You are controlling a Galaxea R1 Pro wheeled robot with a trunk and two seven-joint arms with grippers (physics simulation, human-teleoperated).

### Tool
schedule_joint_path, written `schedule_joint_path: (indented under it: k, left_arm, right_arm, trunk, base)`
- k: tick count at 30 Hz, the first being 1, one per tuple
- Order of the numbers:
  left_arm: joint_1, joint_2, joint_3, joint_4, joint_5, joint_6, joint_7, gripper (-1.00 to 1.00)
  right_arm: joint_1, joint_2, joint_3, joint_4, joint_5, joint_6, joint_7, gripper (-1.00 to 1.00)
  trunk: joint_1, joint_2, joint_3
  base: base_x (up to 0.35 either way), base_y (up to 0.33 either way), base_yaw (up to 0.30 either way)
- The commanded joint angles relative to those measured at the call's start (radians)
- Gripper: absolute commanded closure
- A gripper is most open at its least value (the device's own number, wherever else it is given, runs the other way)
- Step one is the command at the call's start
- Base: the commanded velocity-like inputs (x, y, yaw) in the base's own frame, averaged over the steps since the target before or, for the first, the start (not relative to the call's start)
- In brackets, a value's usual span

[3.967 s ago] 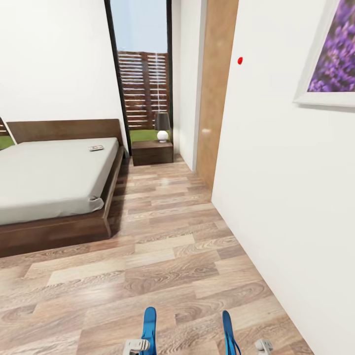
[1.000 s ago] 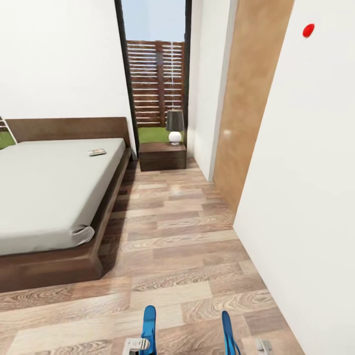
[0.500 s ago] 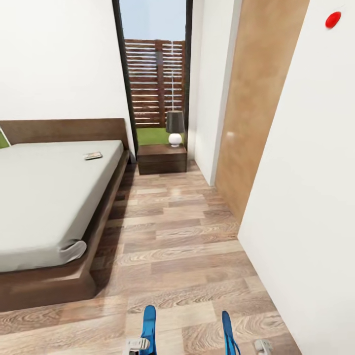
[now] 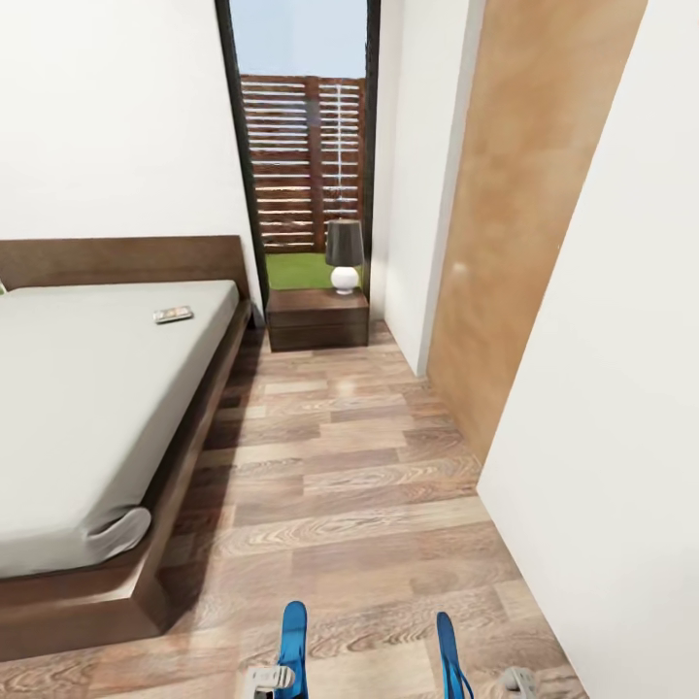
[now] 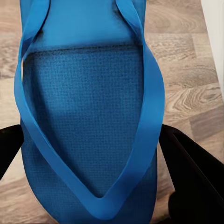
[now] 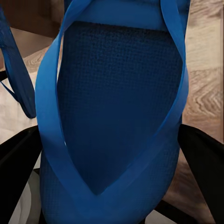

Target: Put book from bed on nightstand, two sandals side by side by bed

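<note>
Beside the large low bed (image 4: 87,427) with its off-white mattress and dark brown platform frame, the view has slid forward along the aisle compared with a moment ago: the bed's near corner now sits lower and further to the side, and the purple framed picture and red wall dot have passed out of frame, so the base is rolling deeper into the bedroom, towards a spot where the sandals can be set down. The brown-grey wood-plank floor (image 4: 340,485) runs as a bare strip between the bed and the white wall, flat and open enough for two sandals side by side. Beyond the bed's head end stands the small dark reddish-brown nightstand (image 4: 318,318), carrying a dark-shaded lamp with a white round base (image 4: 344,256), in front of the tall dark-framed window. The small thin paperback book (image 4: 172,314) lies on the mattress near the headboard, not yet moved. The left gripper (image 5: 93,154) has its black jaws clamped on one thin bright-blue sandal (image 5: 88,121), and the right gripper (image 6: 109,163) likewise grips the second blue sandal (image 6: 116,107).
</note>
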Motion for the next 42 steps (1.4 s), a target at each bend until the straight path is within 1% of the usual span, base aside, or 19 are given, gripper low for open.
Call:
schedule_joint_path:
  k: [1, 42]
  left_arm:
    - [-0.001, 0.001, -0.004, 0.0, 0.009, 0.001, -0.001, 1.0]
    - [-0.001, 0.001, -0.004, 0.0, 0.009, 0.001, -0.001, 1.0]
  right_arm:
    - [0.0, 0.0, 0.0, -0.001, -0.009, 0.01, 0.003, 1.0]
    - [0.0, 0.0, 0.0, 0.001, -0.009, 0.01, 0.002, 1.0]
  trunk:
    - [0.0, 0.0, -0.001]
    - [0.0, 0.0, -0.001]
  base:
    - [0.329, 0.0, 0.0]
    - [0.329, 0.0, 0.0]
